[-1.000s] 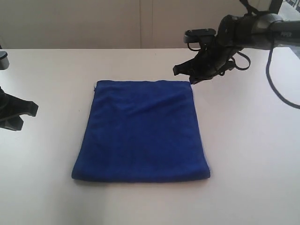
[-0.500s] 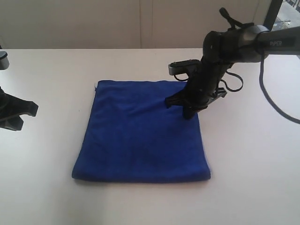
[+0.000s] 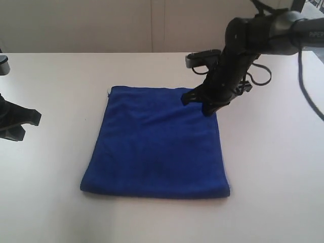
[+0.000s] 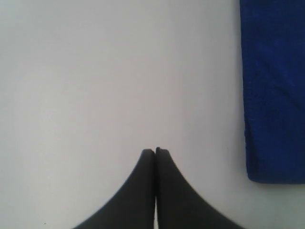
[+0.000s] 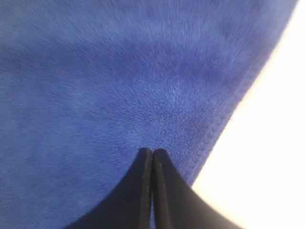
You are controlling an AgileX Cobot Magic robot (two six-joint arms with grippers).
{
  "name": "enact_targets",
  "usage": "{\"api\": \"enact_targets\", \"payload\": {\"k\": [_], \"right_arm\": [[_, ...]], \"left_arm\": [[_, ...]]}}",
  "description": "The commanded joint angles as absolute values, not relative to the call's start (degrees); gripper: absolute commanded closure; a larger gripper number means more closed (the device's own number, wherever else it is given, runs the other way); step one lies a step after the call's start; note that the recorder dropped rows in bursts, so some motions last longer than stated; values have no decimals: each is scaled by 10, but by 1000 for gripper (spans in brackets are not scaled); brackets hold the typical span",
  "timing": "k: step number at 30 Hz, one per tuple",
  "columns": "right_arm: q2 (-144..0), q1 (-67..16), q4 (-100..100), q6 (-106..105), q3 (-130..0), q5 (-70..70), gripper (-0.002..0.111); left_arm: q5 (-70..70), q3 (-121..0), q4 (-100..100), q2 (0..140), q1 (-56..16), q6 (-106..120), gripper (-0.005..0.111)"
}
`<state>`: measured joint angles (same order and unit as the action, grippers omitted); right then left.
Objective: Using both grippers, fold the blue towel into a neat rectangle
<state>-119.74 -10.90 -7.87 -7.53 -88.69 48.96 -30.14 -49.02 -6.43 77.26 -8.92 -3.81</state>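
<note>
At the far left we see the left gripper (image 4: 155, 152) over the bare white table (image 3: 50, 202), well apart from the cloth. Its two black fingers meet at the tips with nothing between them, so the jaws are closed and empty. Its wrist view shows only one edge and corner of the cloth off to the side.

In the middle lies the blue towel (image 3: 157, 147), flat on the table as a folded rectangle, its near edge thick and rounded. A small white tag (image 3: 108, 92) peeks out at its far left corner.

To the right, the right gripper (image 3: 208, 112) points steeply down onto the towel near its far right corner. In its wrist view the fingertips (image 5: 145, 157) are pressed together – jaws closed – and rest on the fabric just inside the stitched hem. No cloth is caught between them. Black cables (image 3: 260, 77) loop from the arm behind it.
</note>
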Motion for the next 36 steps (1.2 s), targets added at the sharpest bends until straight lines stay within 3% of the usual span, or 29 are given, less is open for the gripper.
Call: {"api": "enact_targets", "payload": {"k": [1, 8, 20, 36], "right_arm": [[-1138, -109, -83, -72, -886, 531, 108], [-1128, -109, -107, -72, -826, 539, 108], [-1128, -109, -105, -86, -711, 410, 108], [-1144, -108, -13, -93, -685, 376, 108]], "left_arm": [[-308, -484, -67, 767, -87, -36, 107], [-308, -484, -67, 767, -87, -36, 107], [-308, -484, -67, 767, -87, -36, 107], [-308, -484, -67, 767, -87, -36, 107]]}}
